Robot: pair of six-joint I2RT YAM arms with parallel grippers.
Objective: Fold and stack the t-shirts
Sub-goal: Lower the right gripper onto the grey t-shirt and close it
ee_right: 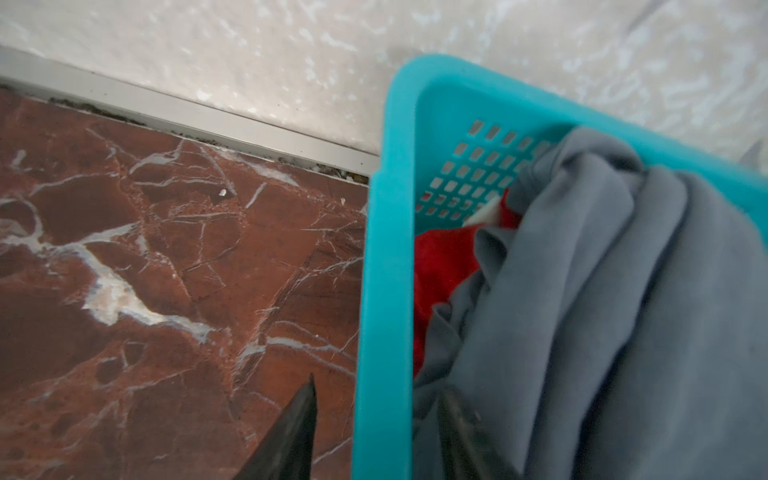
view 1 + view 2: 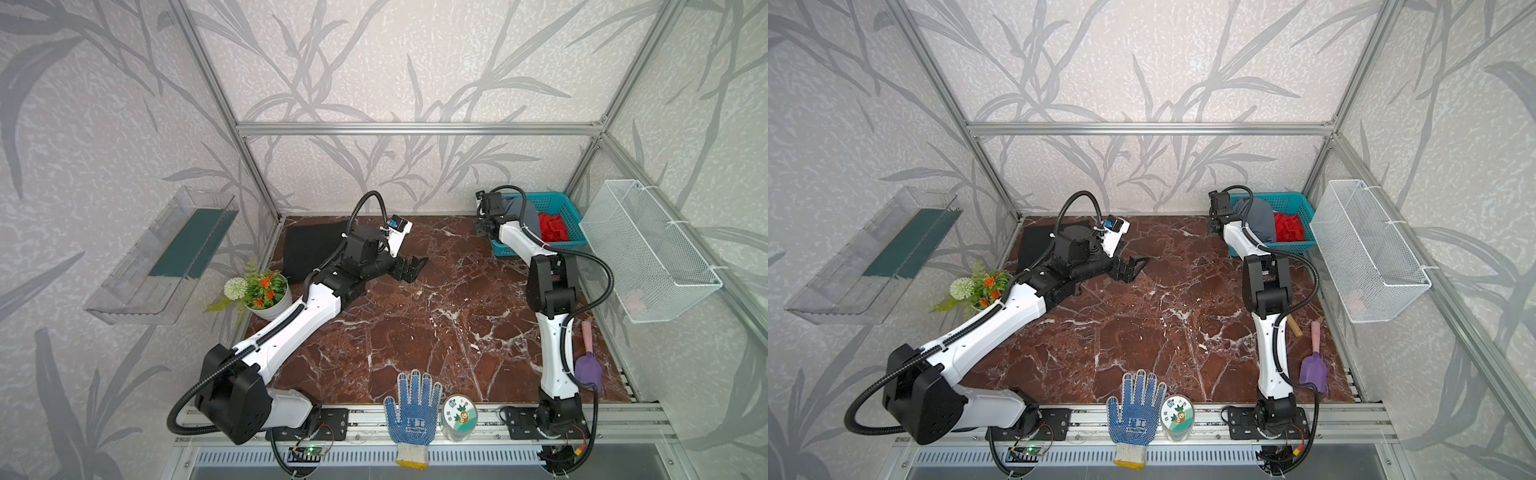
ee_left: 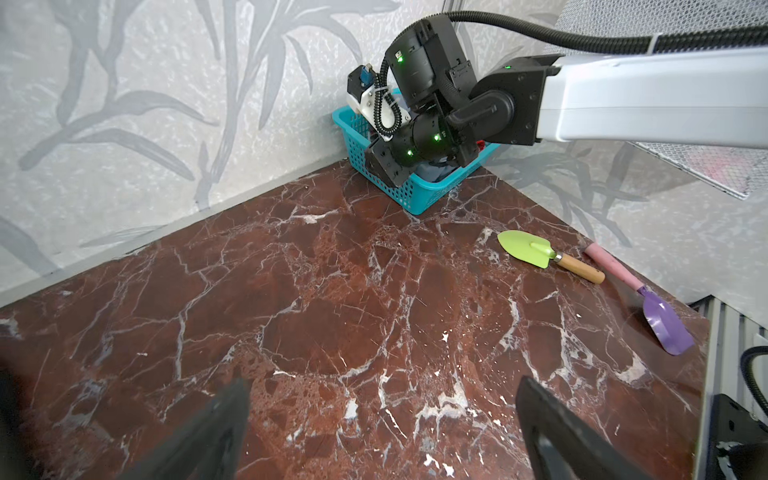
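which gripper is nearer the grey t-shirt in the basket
Right. The right gripper straddles the teal basket wall, right beside the grey t-shirt. The left gripper hangs open over the table far across, near the black t-shirt.

You've got pale leaf-patterned walls [image 2: 374,62] framed by aluminium bars [image 2: 415,129] around a red-brown marble tabletop [image 2: 415,324], with a clear shelf [image 2: 137,266] and white mesh basket [image 2: 648,253] wall-mounted

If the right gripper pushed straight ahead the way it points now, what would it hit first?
Probably the grey t-shirt. The right gripper straddles the wall of the teal basket, jaws apart, with its inner finger at the cloth. Depth is unclear.
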